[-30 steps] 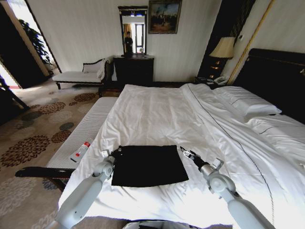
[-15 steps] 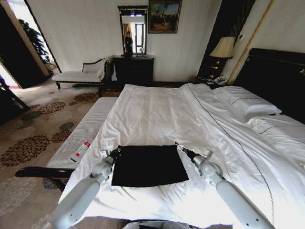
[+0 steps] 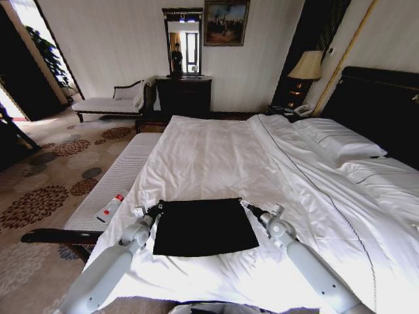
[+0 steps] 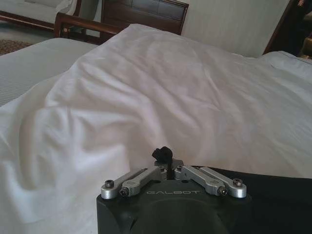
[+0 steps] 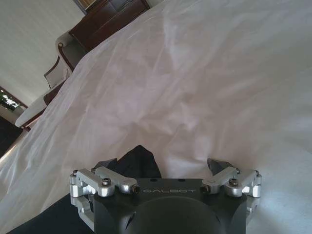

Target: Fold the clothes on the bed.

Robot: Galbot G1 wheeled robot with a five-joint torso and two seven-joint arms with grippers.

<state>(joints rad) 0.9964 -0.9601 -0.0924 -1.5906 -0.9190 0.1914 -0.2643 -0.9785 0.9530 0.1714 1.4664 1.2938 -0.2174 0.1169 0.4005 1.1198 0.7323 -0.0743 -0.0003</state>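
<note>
The clothes [image 3: 204,226] lie as a flat black rectangle on the near part of the bed [image 3: 216,157], which has white sheets. My left gripper [image 3: 159,207] is shut at the far left corner of the clothes. In the left wrist view its closed tips [image 4: 162,153] sit beside the black fabric [image 4: 273,195], and I cannot tell whether fabric is pinched. My right gripper [image 3: 242,203] is open at the far right corner. In the right wrist view [image 5: 161,165] a black fold of the clothes [image 5: 139,158] rises between its spread fingers.
A white-cushioned bench [image 3: 114,180] with a small bottle [image 3: 111,207] on it runs along the bed's left side. Pillows [image 3: 337,140] and a dark headboard [image 3: 383,104] are at the right. A dresser [image 3: 183,95] and a chaise [image 3: 111,101] stand by the far wall.
My right gripper has moved forward and left to the far right corner of the clothes. My left gripper has shifted only slightly at the far left corner.
</note>
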